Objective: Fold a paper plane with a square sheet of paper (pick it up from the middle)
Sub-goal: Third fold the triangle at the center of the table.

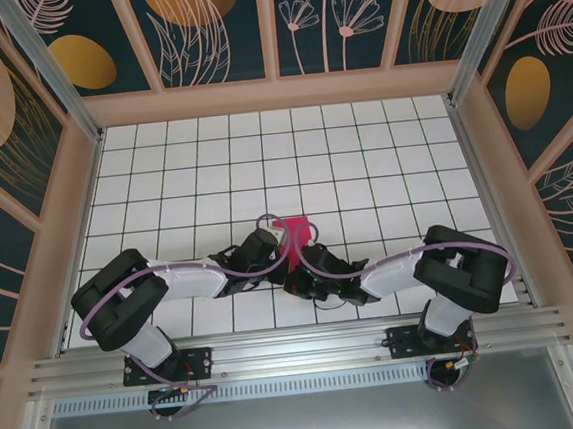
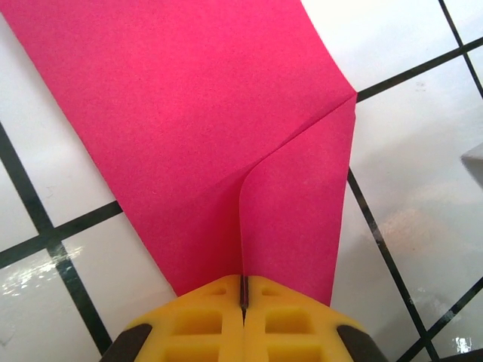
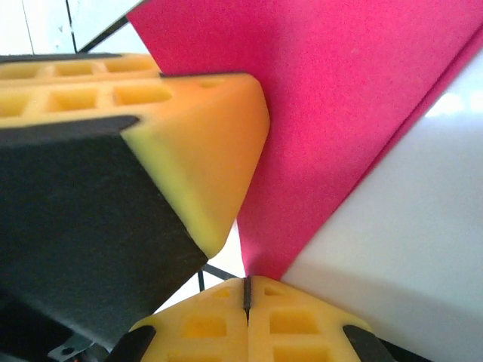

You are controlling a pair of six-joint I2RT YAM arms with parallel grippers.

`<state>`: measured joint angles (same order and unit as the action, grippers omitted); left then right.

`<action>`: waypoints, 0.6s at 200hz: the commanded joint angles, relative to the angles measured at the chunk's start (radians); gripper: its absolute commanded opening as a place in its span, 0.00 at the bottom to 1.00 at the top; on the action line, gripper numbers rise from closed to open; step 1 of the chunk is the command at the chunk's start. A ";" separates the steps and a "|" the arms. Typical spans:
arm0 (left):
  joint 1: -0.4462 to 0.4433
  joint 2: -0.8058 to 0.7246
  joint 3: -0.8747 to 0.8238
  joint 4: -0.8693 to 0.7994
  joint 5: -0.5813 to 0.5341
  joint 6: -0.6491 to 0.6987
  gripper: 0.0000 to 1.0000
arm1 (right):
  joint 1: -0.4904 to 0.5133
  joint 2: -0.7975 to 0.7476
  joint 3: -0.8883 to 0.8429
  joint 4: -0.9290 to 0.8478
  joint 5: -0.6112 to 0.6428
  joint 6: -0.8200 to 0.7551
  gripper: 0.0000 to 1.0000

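Pinching the creased paper (image 2: 211, 128), left end effector (image 2: 243, 290) sits beside right end effector (image 3: 247, 294).

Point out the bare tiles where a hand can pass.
Bare: the far half of the tiled table, side to side, between the back wall and the pink paper. Crowded: the near middle, where the left gripper and right gripper pinch the paper.

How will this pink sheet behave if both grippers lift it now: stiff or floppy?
Probably floppy: the pink sheet curves softly where a flap folds over. Likely thin and light: the left gripper and right gripper pinch it with jaws shut. Pulled apart, it might tear.
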<state>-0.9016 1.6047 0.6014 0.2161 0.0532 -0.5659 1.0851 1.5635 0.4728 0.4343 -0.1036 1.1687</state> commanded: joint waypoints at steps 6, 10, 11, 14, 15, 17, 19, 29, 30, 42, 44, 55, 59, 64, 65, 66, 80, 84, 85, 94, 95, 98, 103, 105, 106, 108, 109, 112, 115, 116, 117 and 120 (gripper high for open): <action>-0.006 -0.014 0.021 -0.072 0.036 -0.008 0.10 | -0.039 -0.128 0.002 -0.074 0.046 -0.061 0.08; -0.005 -0.019 0.028 -0.074 0.037 -0.008 0.12 | -0.052 -0.145 -0.001 -0.084 0.045 -0.069 0.08; -0.006 -0.020 0.030 -0.077 0.037 -0.008 0.12 | -0.054 -0.148 -0.001 -0.087 0.045 -0.071 0.08; -0.006 -0.024 0.037 -0.082 0.037 -0.007 0.15 | -0.065 -0.159 -0.006 -0.095 0.043 -0.077 0.08; -0.006 -0.026 0.039 -0.085 0.037 -0.007 0.16 | -0.069 -0.162 -0.007 -0.097 0.042 -0.079 0.08; -0.006 -0.029 0.043 -0.088 0.037 -0.008 0.17 | -0.076 -0.169 -0.010 -0.101 0.040 -0.082 0.09; -0.006 -0.032 0.047 -0.093 0.037 -0.009 0.19 | -0.082 -0.177 -0.013 -0.104 0.037 -0.086 0.09; -0.006 -0.052 0.065 -0.110 0.033 -0.009 0.22 | -0.127 -0.203 -0.033 -0.110 0.012 -0.102 0.09; -0.006 -0.054 0.066 -0.112 0.033 -0.009 0.22 | -0.130 -0.205 -0.035 -0.109 0.009 -0.103 0.09; -0.005 -0.084 0.084 -0.124 0.024 -0.015 0.30 | -0.186 -0.229 -0.059 -0.097 -0.037 -0.126 0.09; -0.005 -0.091 0.086 -0.127 0.020 -0.017 0.32 | -0.193 -0.231 -0.062 -0.095 -0.045 -0.131 0.09; -0.006 -0.119 0.102 -0.149 0.004 -0.022 0.35 | -0.239 -0.246 -0.068 -0.096 -0.076 -0.151 0.09; -0.006 -0.129 0.107 -0.159 -0.005 -0.023 0.35 | -0.253 -0.251 -0.066 -0.097 -0.083 -0.159 0.09; -0.006 -0.139 0.112 -0.173 -0.018 -0.025 0.36 | -0.265 -0.257 -0.064 -0.098 -0.095 -0.172 0.09; -0.006 -0.142 0.112 -0.176 -0.023 -0.025 0.36 | -0.268 -0.257 -0.063 -0.098 -0.097 -0.173 0.09; -0.006 -0.145 0.114 -0.179 -0.026 -0.026 0.37 | -0.271 -0.258 -0.062 -0.098 -0.099 -0.175 0.09; -0.006 -0.180 0.114 -0.211 -0.077 -0.045 0.40 | -0.305 -0.260 -0.050 -0.098 -0.129 -0.203 0.09; -0.005 -0.193 0.111 -0.216 -0.092 -0.054 0.41 | -0.313 -0.255 -0.045 -0.093 -0.144 -0.210 0.10; -0.006 -0.196 0.110 -0.219 -0.094 -0.055 0.41 | -0.316 -0.253 -0.044 -0.092 -0.148 -0.212 0.10; -0.006 -0.218 0.103 -0.236 -0.121 -0.074 0.43 | -0.332 -0.231 -0.030 -0.077 -0.190 -0.225 0.10; -0.006 -0.221 0.103 -0.238 -0.122 -0.076 0.43 | -0.333 -0.228 -0.027 -0.077 -0.193 -0.227 0.10; -0.005 -0.229 0.101 -0.241 -0.127 -0.082 0.43 | -0.335 -0.220 -0.021 -0.076 -0.200 -0.229 0.10; -0.006 -0.241 0.100 -0.247 -0.132 -0.091 0.43 | -0.335 -0.208 -0.009 -0.075 -0.206 -0.233 0.10; -0.006 -0.246 0.098 -0.248 -0.132 -0.095 0.43 | -0.335 -0.203 -0.006 -0.073 -0.209 -0.235 0.10; -0.005 -0.249 0.098 -0.248 -0.132 -0.097 0.43 | -0.335 -0.200 -0.004 -0.072 -0.211 -0.236 0.10; -0.006 -0.254 0.096 -0.249 -0.133 -0.101 0.43 | -0.335 -0.196 0.000 -0.069 -0.215 -0.238 0.10; -0.006 -0.257 0.097 -0.250 -0.133 -0.102 0.43 | -0.335 -0.193 0.002 -0.067 -0.218 -0.238 0.09; -0.006 -0.264 0.095 -0.249 -0.131 -0.104 0.42 | -0.335 -0.186 0.008 -0.062 -0.225 -0.241 0.09; -0.006 -0.272 0.094 -0.248 -0.128 -0.108 0.41 | -0.335 -0.176 0.012 -0.058 -0.234 -0.243 0.09; -0.006 -0.275 0.094 -0.248 -0.126 -0.109 0.41 | -0.335 -0.173 0.015 -0.057 -0.236 -0.244 0.09; -0.006 -0.277 0.094 -0.248 -0.125 -0.112 0.41 | -0.335 -0.171 0.017 -0.058 -0.239 -0.245 0.09; -0.005 -0.284 0.091 -0.248 -0.124 -0.115 0.41 | -0.335 -0.163 0.024 -0.058 -0.244 -0.249 0.09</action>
<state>-0.9051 1.3739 0.6968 0.0261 -0.0319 -0.6292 0.7544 1.3487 0.4381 0.3401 -0.2497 0.9798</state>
